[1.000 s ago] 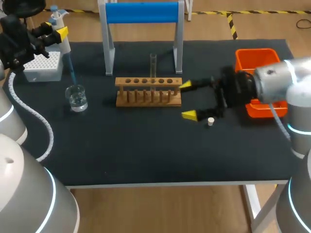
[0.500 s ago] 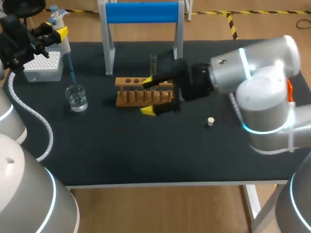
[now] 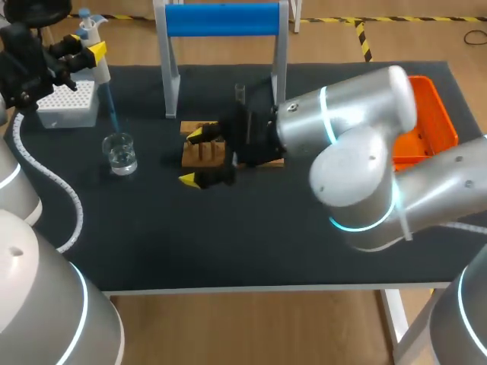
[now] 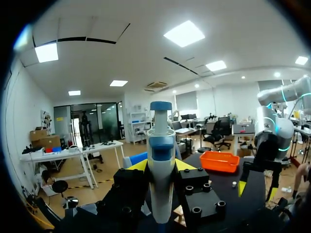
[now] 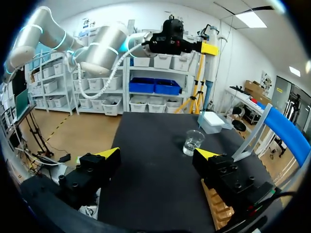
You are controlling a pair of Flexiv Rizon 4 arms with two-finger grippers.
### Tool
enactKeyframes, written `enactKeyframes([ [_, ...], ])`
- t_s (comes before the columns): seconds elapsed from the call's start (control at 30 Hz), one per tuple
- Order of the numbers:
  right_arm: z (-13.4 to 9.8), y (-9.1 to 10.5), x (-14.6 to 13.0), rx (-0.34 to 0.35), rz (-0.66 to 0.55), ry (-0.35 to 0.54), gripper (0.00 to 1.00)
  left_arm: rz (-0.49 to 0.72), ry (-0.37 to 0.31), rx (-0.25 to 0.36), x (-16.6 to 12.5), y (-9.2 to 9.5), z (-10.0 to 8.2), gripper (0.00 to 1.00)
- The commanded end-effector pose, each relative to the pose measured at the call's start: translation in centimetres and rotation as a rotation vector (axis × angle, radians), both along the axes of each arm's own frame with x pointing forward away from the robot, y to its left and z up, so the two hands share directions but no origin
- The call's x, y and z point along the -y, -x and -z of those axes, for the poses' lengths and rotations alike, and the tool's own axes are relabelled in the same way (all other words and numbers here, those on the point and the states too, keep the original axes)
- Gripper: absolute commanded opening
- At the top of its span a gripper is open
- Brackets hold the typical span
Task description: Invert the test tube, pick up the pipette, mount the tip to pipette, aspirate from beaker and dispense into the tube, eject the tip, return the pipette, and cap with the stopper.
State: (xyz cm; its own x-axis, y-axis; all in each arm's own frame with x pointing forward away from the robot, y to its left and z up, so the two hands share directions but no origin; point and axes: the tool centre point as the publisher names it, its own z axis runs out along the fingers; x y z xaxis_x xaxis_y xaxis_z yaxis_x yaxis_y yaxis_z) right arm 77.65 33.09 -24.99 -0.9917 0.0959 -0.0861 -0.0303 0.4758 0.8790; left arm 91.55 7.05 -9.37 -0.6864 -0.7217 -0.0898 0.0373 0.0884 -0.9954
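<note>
My left gripper (image 3: 90, 53) is shut on the white and blue pipette (image 3: 99, 70), held upright at the table's back left. Its blue tip (image 3: 112, 114) hangs just above the glass beaker (image 3: 120, 154). In the left wrist view the pipette (image 4: 161, 179) stands between my yellow fingers (image 4: 138, 165). My right gripper (image 3: 193, 157) is open at the left end of the wooden rack (image 3: 202, 148), with nothing between its fingers. The test tube (image 3: 240, 94) stands in the rack, half hidden by my right arm. Ahead of the right gripper (image 5: 158, 154) lies the beaker (image 5: 193, 142). My right arm hides the stopper in the head view.
A white tip box (image 3: 68, 103) sits behind the beaker. A blue-topped stand (image 3: 222, 19) rises behind the rack. An orange bin (image 3: 430, 114) is at the right edge. My right arm (image 3: 358, 144) lies across the table's middle.
My right arm has swept left from beside the orange bin and stopper, past the rack, to the rack's left end, gripper still open. The left arm and pipette have not moved.
</note>
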Motion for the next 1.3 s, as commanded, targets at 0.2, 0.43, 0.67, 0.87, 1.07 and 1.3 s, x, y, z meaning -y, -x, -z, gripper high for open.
enactKeyframes([
  [0.2,4.0,-1.1,-4.7,0.065,0.135,0.034,1.0,-0.004,0.002,0.003,0.1,0.0,0.1,0.0],
  [0.43,4.9,-1.7,-4.8,0.073,0.224,0.025,1.0,-0.004,0.002,0.003,0.1,0.0,0.1,0.0],
  [0.67,5.7,-2.0,-4.3,0.064,0.27,0.027,1.0,-0.004,0.002,0.003,0.1,0.0,0.1,0.0],
  [0.87,6.2,-2.3,-4.0,0.054,0.297,0.02,1.0,-0.004,0.002,0.003,0.1,0.0,0.1,0.0],
  [1.07,6.7,-2.6,-3.8,0.035,0.318,-0.004,1.0,-0.004,0.002,0.003,0.1,0.0,0.1,0.0],
  [1.3,7.0,-2.7,-3.9,0.017,0.322,-0.022,1.0,-0.004,0.002,0.003,0.1,0.0,0.1,0.0],
])
